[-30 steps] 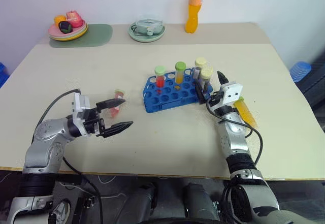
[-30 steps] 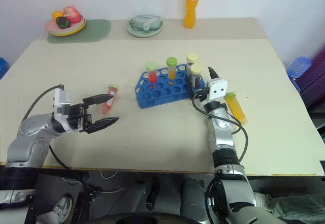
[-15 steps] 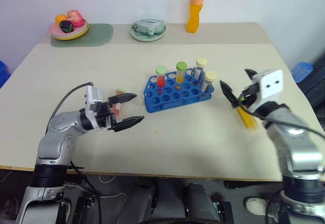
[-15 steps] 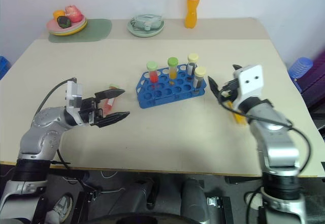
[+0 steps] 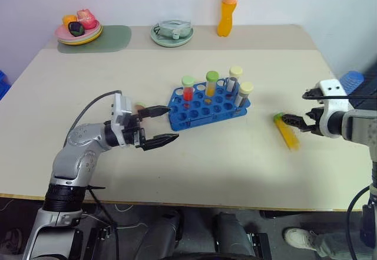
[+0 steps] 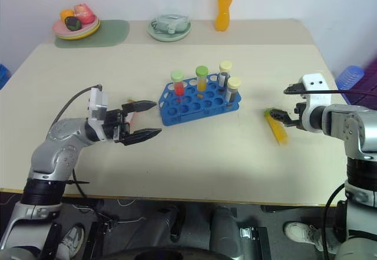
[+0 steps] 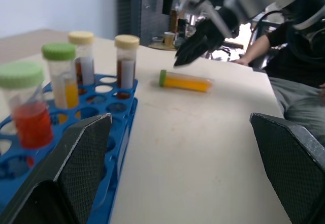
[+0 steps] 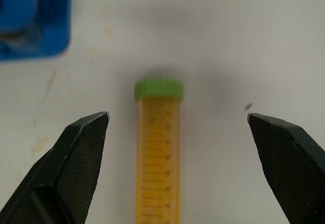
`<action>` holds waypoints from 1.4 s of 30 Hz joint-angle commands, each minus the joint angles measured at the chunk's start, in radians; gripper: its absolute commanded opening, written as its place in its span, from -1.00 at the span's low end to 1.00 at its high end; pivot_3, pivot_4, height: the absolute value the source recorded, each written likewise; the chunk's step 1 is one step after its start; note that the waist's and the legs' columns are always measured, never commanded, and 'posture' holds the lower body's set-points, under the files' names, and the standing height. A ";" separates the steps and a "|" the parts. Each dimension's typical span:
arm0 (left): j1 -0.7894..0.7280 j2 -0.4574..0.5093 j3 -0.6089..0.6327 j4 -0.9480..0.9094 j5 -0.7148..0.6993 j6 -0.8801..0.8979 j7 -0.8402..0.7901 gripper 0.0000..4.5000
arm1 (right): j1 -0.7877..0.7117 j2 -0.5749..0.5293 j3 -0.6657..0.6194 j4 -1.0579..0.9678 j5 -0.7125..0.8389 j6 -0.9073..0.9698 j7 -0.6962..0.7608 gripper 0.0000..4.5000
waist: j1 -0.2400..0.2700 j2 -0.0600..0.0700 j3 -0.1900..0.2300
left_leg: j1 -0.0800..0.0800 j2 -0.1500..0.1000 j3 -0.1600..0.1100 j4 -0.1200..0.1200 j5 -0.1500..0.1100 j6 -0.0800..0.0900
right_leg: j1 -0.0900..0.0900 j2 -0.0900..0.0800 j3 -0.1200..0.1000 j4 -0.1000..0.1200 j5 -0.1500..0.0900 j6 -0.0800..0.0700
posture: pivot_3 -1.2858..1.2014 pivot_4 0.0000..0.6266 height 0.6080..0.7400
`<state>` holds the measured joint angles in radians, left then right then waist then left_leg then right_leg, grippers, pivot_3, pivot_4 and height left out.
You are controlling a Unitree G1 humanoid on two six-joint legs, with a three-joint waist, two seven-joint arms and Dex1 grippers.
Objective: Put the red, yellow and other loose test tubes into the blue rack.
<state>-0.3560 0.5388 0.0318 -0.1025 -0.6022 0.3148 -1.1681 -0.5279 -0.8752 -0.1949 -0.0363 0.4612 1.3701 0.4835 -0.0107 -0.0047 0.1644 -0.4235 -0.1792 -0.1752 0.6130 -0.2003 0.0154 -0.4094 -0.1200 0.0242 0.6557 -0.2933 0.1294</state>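
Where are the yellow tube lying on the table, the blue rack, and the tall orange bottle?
yellow tube (image 8: 157, 153): right wrist view, middle of its body.
blue rack (image 5: 189, 117): left eye view, near edge of its holed top.
orange bottle (image 5: 224, 19): left eye view, its orange lower body.

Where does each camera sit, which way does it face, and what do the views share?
Left and right eye views: on the head, looking forward and down over the table; both arms show, the left gripper and right gripper open.
Left wrist view: on the left wrist, looking along its fingers past the blue rack towards the right gripper.
Right wrist view: on the right wrist, looking down between its fingers.
Shared: the loose yellow tube and the rack appear in all four views.
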 commanded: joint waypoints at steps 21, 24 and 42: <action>0.094 0.048 0.067 -0.075 -0.029 0.006 0.014 1.00 | -0.164 -0.025 0.356 0.352 -0.211 -0.272 0.297 -0.61 | -0.006 -0.001 -0.001 | 0.001 0.001 0.001 0.001 0.000 0.000 | 0.001 0.002 0.000 0.000 0.002 0.000 | 0.03 -0.52 1.00; 0.104 0.049 0.071 -0.063 -0.027 -0.011 0.003 1.00 | -0.106 -0.060 0.317 0.212 -0.176 -0.274 0.343 -0.61 | -0.001 -0.001 -0.001 | 0.001 0.001 0.001 0.001 0.000 0.000 | 0.000 0.001 0.000 0.000 0.002 0.000 | 0.03 -0.52 1.00; 0.099 0.050 0.087 0.137 0.002 -0.153 -0.127 1.00 | 0.088 0.502 0.131 -0.256 -0.007 -0.971 0.261 -0.61 | -0.002 -0.001 0.000 | 0.000 0.001 0.000 0.001 0.000 0.000 | 0.000 0.002 0.001 -0.003 0.005 0.000 | 0.03 -0.52 1.00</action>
<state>-0.2488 0.5834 0.0957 0.0388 -0.5988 0.1831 -1.2836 -0.4081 -0.4055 -0.0694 -0.3173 0.4924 0.5142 0.7806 -0.0122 -0.0056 0.1641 -0.4234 -0.1778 -0.1749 0.6137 -0.1991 0.0135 -0.4096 -0.1179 0.0248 0.6532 -0.2885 0.1296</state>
